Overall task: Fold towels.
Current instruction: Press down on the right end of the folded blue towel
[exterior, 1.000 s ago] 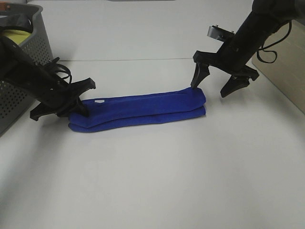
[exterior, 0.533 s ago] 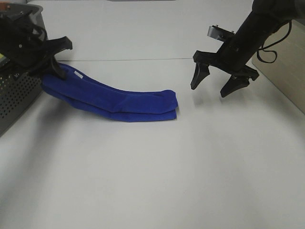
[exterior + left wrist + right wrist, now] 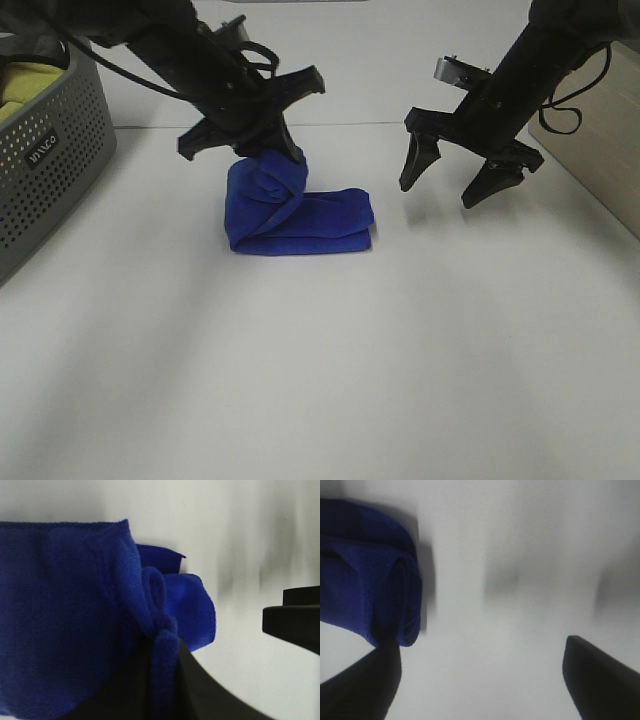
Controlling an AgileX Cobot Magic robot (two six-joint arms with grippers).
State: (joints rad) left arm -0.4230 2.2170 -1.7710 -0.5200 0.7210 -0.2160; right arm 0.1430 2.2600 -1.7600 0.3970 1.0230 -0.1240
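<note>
A blue towel lies on the white table, folded into a thick band. My left gripper is shut on the towel's left end and holds it bunched above the rest, so the cloth doubles over itself. In the left wrist view the towel is pinched at my gripper. My right gripper hangs open and empty just right of the towel, not touching it. In the right wrist view the towel's rolled end lies beside the open right gripper.
A grey perforated basket stands at the left edge with yellow cloth inside. A beige board leans at the right edge. White table stretches in front of the towel.
My left gripper has swung right from beside the basket, carrying the towel's left end over the middle, so the long band is now doubled up. The right gripper has not moved.
</note>
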